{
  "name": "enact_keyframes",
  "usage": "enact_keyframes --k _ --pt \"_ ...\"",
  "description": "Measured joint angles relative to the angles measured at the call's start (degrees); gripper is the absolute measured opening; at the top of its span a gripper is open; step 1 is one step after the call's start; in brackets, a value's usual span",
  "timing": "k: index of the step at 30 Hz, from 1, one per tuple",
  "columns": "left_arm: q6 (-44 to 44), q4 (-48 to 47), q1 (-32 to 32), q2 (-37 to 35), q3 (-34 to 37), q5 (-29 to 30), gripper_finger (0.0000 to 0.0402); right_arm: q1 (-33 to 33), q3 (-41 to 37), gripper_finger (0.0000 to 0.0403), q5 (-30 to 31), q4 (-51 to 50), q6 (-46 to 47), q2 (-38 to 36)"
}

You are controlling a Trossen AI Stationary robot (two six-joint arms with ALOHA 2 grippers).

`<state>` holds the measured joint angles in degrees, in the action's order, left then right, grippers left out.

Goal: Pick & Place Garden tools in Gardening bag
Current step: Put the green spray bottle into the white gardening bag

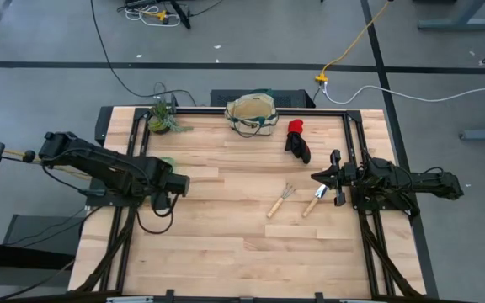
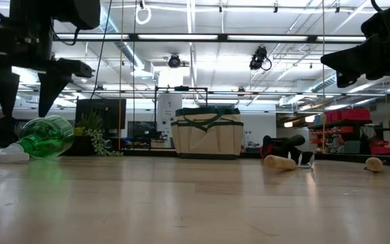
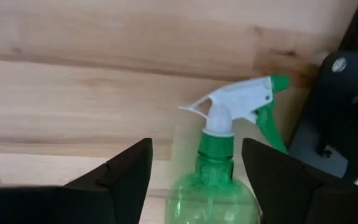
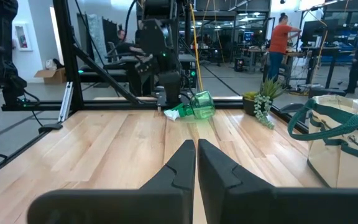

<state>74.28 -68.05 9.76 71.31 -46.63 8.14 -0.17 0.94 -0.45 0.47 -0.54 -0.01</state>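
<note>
We see the left gripper (image 3: 194, 171) spread wide over the green spray bottle (image 3: 219, 174), which lies on its side at the table's (image 1: 226, 244) left edge — a finger on each flank, not clamped. The right gripper (image 1: 317, 177) hangs clenched and empty over the right side. The hand rake (image 1: 280, 200) and trowel (image 1: 314, 200) lie mid-table; the glove (image 1: 297, 141) rests beside the gardening bag (image 1: 251, 113) at the far edge.

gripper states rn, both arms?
Left gripper: open, fingers either side of the green spray bottle lying on the table, not gripping it.
Right gripper: shut, empty, above the table's right side.
</note>
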Motion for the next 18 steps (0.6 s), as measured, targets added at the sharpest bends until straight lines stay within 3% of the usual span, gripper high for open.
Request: enact_keyframes --k 9,18 --pt "0.78 0.46 0.00 0.00 4.96 4.33 0.0254 0.00 0.01 0.0023 0.00 0.00 0.00 0.00" --pt "1.88 2.24 -0.04 0.00 6.16 4.52 0.0254 0.00 0.00 0.0023 0.00 0.02 -0.01 0.00"
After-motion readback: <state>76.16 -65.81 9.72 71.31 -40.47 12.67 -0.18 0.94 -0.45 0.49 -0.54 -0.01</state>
